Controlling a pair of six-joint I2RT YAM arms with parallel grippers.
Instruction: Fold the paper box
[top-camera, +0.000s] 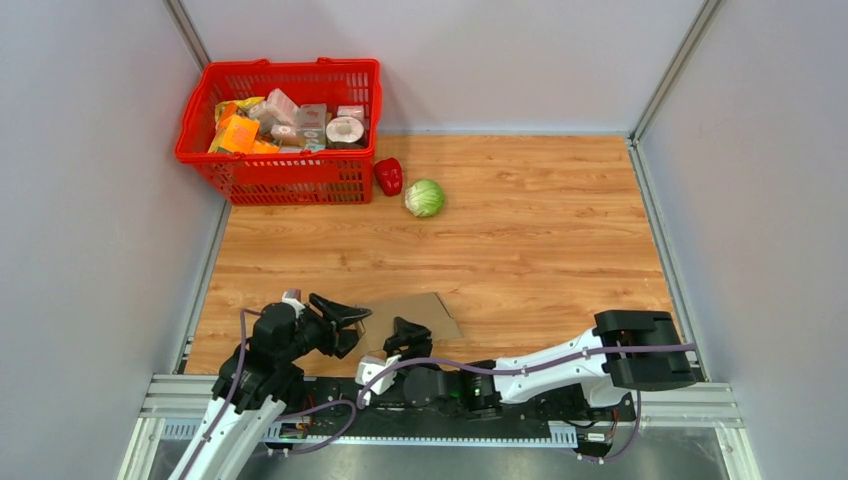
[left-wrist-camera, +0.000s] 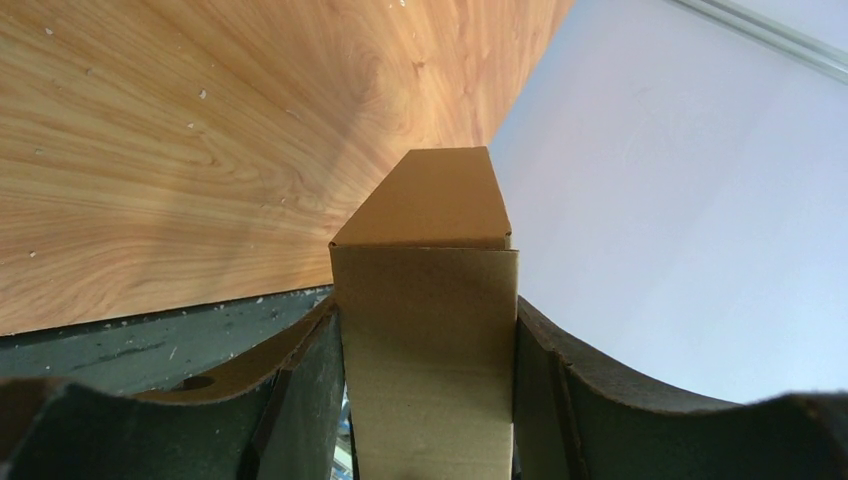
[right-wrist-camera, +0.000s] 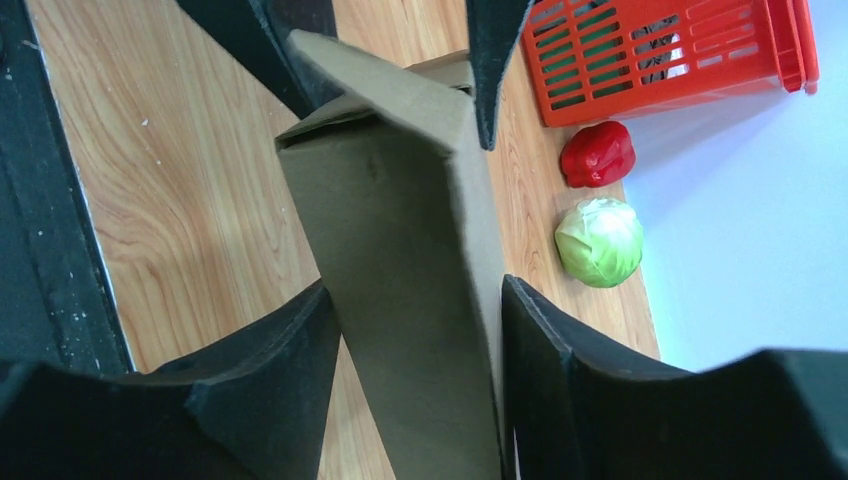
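near edge of the wooden table (top-camera: 560, 250), about 7 o'clock from its middle in the top view: the left gripper (top-camera: 345, 315) reaches in from 9 o'clock toward the paper box (top-camera: 420, 310). in the left wrist view its jaws are partly spread and pinch the box (left-wrist-camera: 430, 330). the cardboard fills the whole gap, and each dark finger (left-wrist-camera: 300, 400) presses a side of it. beyond the fingertips a flap bends away toward 12 o'clock, over the wood.

the box is brown and half collapsed. it is held off the table between the two tools and is narrow where they grip it.

at 3 o'clock of the left tool, the right gripper (top-camera: 408, 335) comes in low from 4 o'clock. in the right wrist view its jaws are also partly spread. they clamp the box (right-wrist-camera: 410, 260) edge-on, and both fingers (right-wrist-camera: 270, 390) touch the cardboard. the left tool's black fingers (right-wrist-camera: 495, 60) show at 12 o'clock of that view, on the box's far end.

far side of the table, well apart from the box: a red mesh basket (top-camera: 200, 150) full of small packages sits at 11 o'clock. a red pepper (top-camera: 388, 176) is just beside the basket's right corner. a green cabbage (top-camera: 425, 197) lies near the pepper, at its 4 o'clock.
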